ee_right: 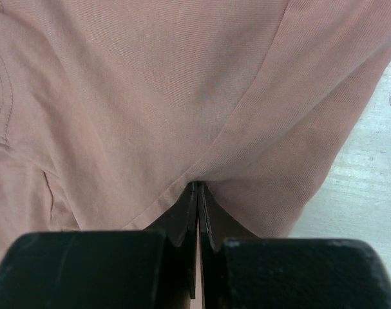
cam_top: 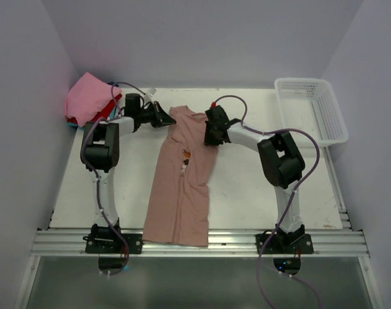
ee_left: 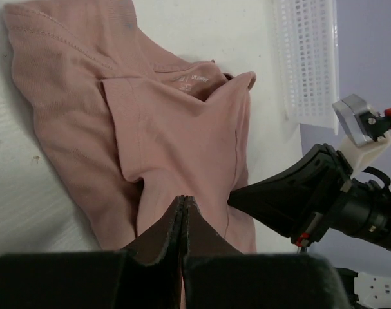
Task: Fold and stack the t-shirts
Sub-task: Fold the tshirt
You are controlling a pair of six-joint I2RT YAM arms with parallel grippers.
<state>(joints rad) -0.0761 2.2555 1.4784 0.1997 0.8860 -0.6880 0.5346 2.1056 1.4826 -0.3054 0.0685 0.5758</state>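
Observation:
A dusty-pink t-shirt (cam_top: 182, 193) lies lengthwise down the middle of the table, folded into a long strip with its collar end at the back. A small dark print shows at its centre. My left gripper (cam_top: 171, 120) is shut at the shirt's back left corner. In the left wrist view its jaws (ee_left: 183, 199) meet on tented cloth (ee_left: 176, 116) near the collar label. My right gripper (cam_top: 207, 136) is shut at the back right edge. In the right wrist view the cloth (ee_right: 150, 84) puckers into its tips (ee_right: 197, 185). Folded pink, red and blue t-shirts (cam_top: 89, 98) are stacked at the back left.
A white plastic lattice basket (cam_top: 311, 109) stands at the back right corner; it also shows in the left wrist view (ee_left: 308, 58). The shirt's hem hangs over the metal rail (cam_top: 247, 243) at the near edge. White walls close in on three sides.

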